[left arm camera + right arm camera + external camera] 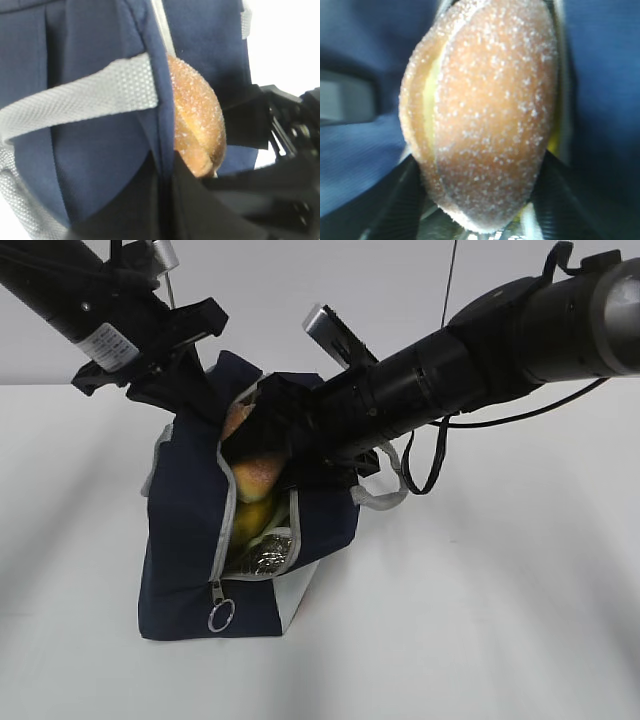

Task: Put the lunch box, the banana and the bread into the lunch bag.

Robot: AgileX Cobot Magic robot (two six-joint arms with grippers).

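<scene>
White tabletop, matte, soft shadows; pale plain wall behind. Lunch bag stands left of centre, navy with a white lower panel, zipper open, ring pull hanging low at the front. Right gripper reaches into the opening, fingers open around the bread, which sits in the bag's mouth. Left gripper sits at the bag's top rear edge; fingers shut. Below the bread: banana, yellow, then the lunch box, only partly seen.

Bread in lunch bag opening, above banana & lunch box.
</scene>
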